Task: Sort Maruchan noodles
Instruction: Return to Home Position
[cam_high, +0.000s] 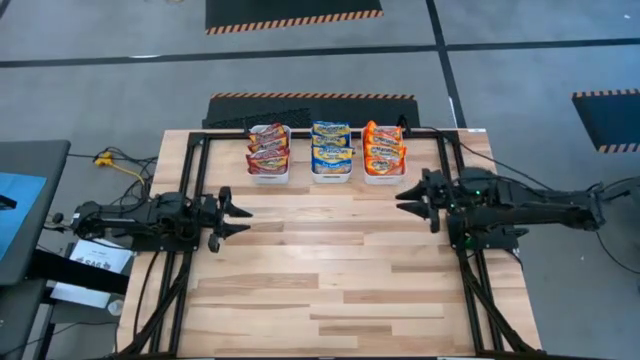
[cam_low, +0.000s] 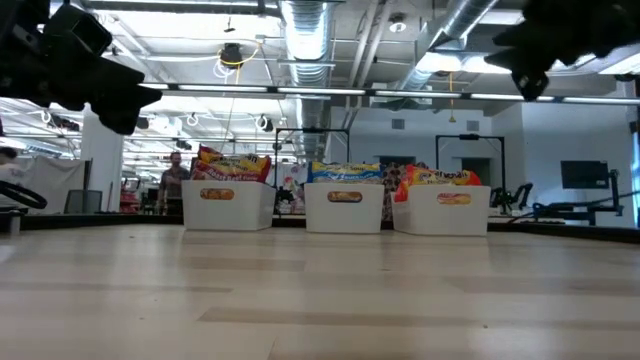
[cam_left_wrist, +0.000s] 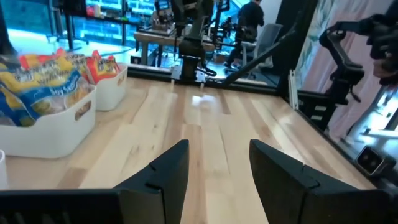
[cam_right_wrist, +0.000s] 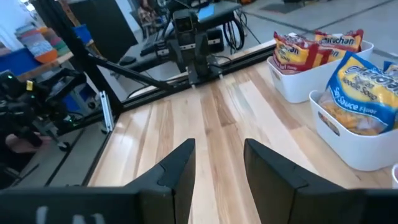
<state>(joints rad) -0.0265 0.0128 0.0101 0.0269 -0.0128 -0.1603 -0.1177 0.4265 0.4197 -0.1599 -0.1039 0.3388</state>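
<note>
Maruchan noodles sit sorted by colour in three white bins, set in a row at the far edge of the surface (cam_high: 330, 270): red packs (cam_high: 268, 150) in the left bin (cam_high: 268, 178), blue packs (cam_high: 332, 148) in the middle bin (cam_high: 332, 179), orange packs (cam_high: 384, 148) in the right bin (cam_high: 383, 181). No pack shows loose on the boards, so the sorting looks finished and only the retreat to rest seems left. The packs stand on edge, leaning together and rising above the rims. The left arm (cam_high: 150, 218) lies low at its side, the left jaws part open and empty, pointing inward. The right arm (cam_high: 520, 205) mirrors it, the right jaws likewise part open and holding nothing, and close to the right bin's near corner. The main risk is that corner. A sweep that clips it could shove the light bin and spill glossy packs over the rim, mixing colours or dropping some off the far edge.
</note>
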